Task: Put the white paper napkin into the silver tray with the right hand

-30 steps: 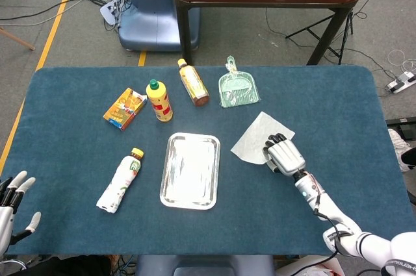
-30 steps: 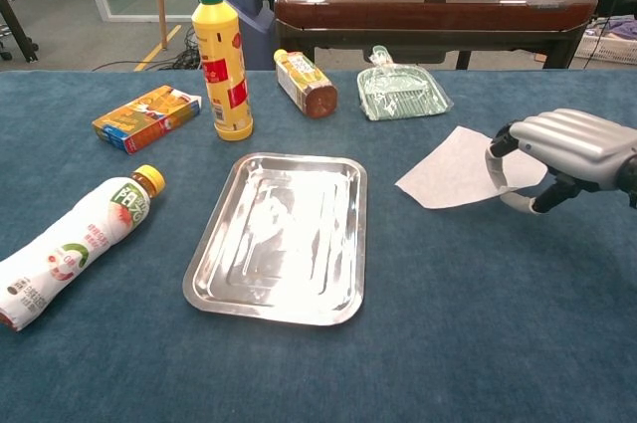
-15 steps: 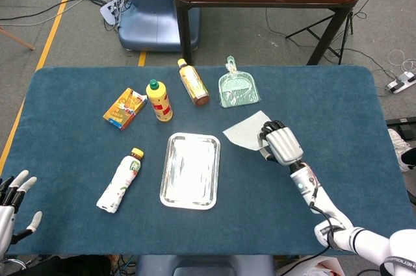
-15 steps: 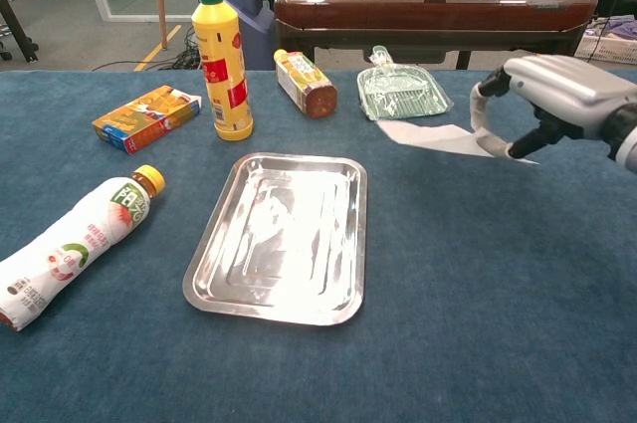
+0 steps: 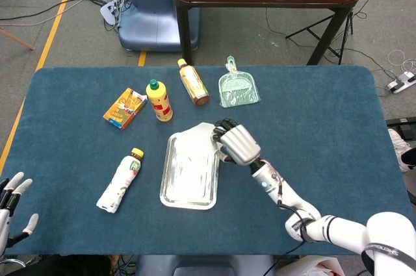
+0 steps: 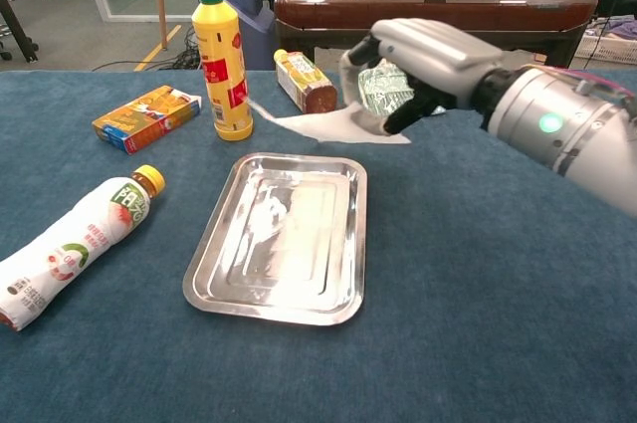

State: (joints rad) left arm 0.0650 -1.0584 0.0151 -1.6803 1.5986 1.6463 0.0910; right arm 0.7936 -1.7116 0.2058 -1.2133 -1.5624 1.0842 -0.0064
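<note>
My right hand grips the white paper napkin by its right edge and holds it in the air. The sheet hangs flat over the far right part of the silver tray, which lies in the middle of the blue table. In the chest view the napkin floats above the tray's far rim, clear of it. My left hand shows only at the lower left corner of the head view, fingers spread and holding nothing.
Behind the tray stand a yellow bottle, a lying brown bottle, an orange carton and a green dustpan. A white drink bottle lies left of the tray.
My right hand has lifted the napkin off the table on the right and carried it left, to over the tray's far right part. The left hand has barely moved.
</note>
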